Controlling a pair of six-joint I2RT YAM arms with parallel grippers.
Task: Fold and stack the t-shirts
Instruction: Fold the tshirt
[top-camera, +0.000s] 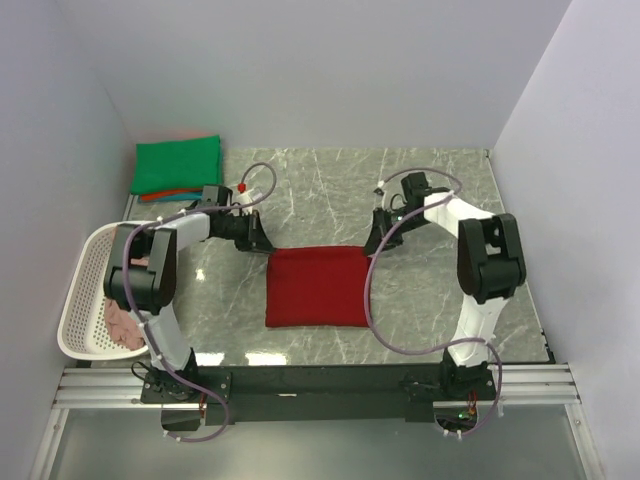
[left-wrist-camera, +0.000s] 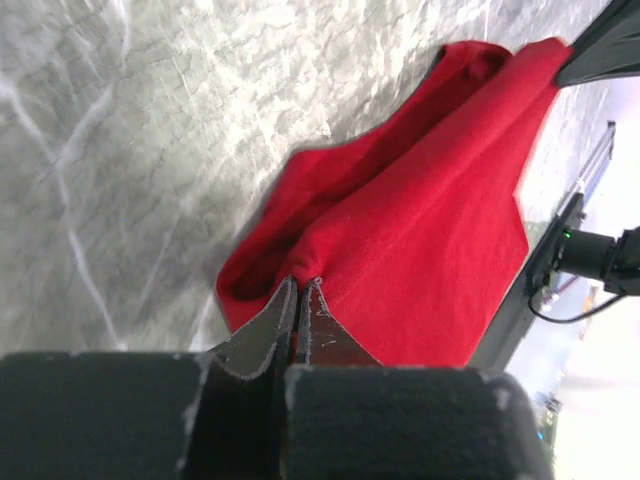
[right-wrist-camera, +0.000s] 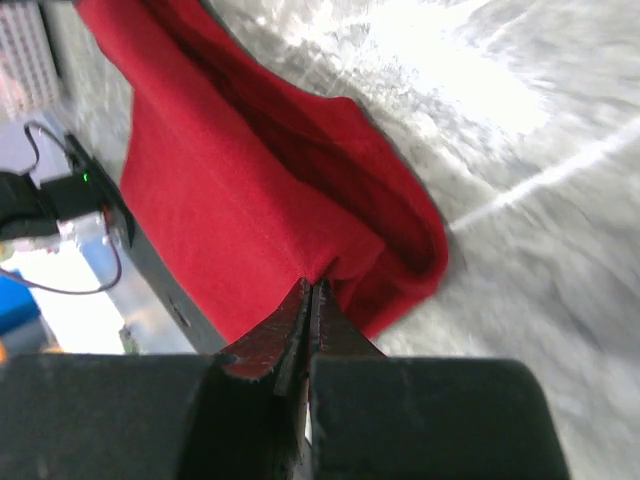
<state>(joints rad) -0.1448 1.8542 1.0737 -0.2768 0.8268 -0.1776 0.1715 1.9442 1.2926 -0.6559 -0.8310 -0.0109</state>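
Grey marble table (top-camera: 430, 190) is covered mid-frame by a dark red cloth (top-camera: 318, 287) (a neat square). Its top corners are pinched by the left gripper (left-wrist-camera: 298, 288) and the right gripper (right-wrist-camera: 308, 288).

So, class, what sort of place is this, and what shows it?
Probably a robotics lab cell: plain white walls box in a marble-patterned table, with two robot arms bolted to a metal rail.
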